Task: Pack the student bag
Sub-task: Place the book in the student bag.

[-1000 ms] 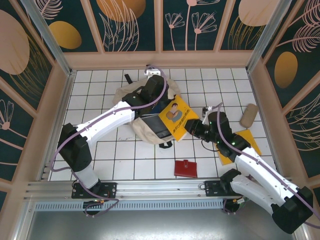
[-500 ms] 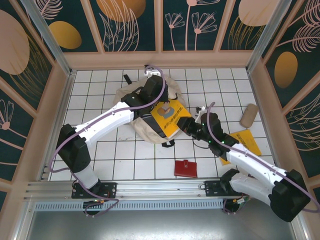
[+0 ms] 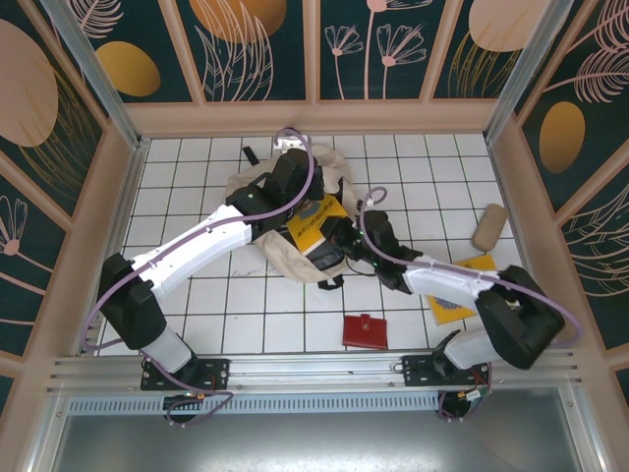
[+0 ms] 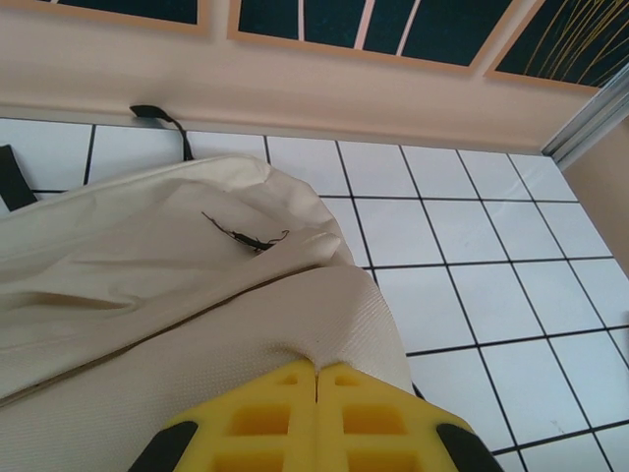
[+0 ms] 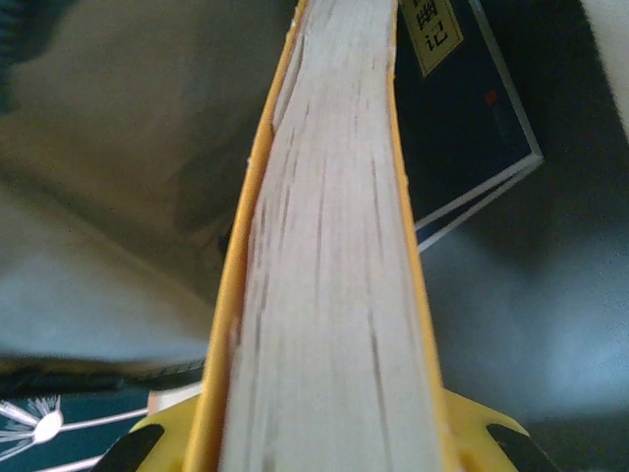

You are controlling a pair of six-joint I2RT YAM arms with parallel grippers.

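At the mouth of the student bag (image 3: 251, 185), slumped on the tiles, R gripper (image 5: 314, 438) pinches the yellow book (image 3: 313, 222), partly inside. L gripper (image 4: 316, 413) fingers are pressed together on bag cloth, lifting the lip. I'd worry abt the book snagging the lip or the dark book (image 5: 462, 98) inside, or the cloth slipping and the mouth collapsing.

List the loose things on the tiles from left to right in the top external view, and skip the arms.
student bag → red wallet → other yellow book → tan pouch
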